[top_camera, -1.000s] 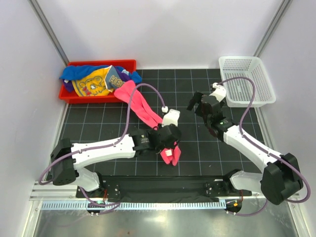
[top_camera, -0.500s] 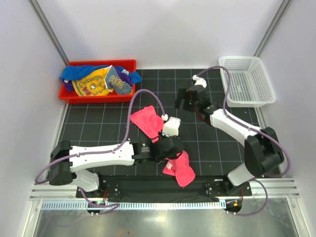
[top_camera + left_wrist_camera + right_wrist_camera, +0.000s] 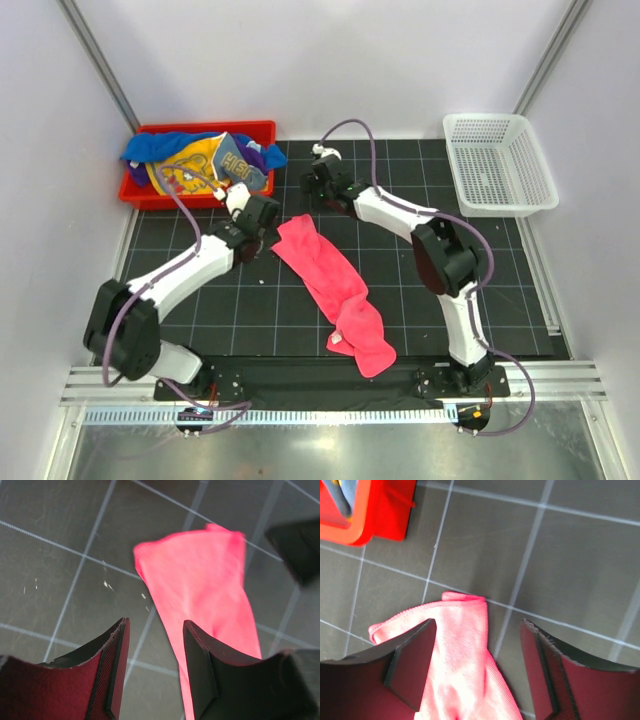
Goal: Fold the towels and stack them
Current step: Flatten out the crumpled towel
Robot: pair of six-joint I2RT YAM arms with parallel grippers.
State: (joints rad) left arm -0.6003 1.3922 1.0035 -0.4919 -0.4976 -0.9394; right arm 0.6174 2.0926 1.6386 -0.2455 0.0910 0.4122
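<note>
A hot pink towel (image 3: 330, 280) lies stretched in a long diagonal strip on the black gridded mat, from the middle down toward the near edge. My left gripper (image 3: 265, 228) hovers just left of its far end, open, with mat and the towel's edge between the fingers (image 3: 155, 630); the pink towel (image 3: 205, 575) lies ahead and to the right. My right gripper (image 3: 308, 200) hangs over that same far end, open. In the right wrist view the pink towel's corner (image 3: 462, 630) lies between the fingertips (image 3: 477, 630), close to the left finger. More towels (image 3: 195, 165) are piled in the red bin.
The red bin (image 3: 200, 129) stands at the back left, close behind both grippers; its corner (image 3: 380, 510) shows in the right wrist view. A white mesh basket (image 3: 500, 165) stands at the back right. Both arms reach across the mat's middle.
My left gripper opened and let go of the pink towel, then swung back to its far end. The towel now lies stretched out. My right arm swept left to that same end.
</note>
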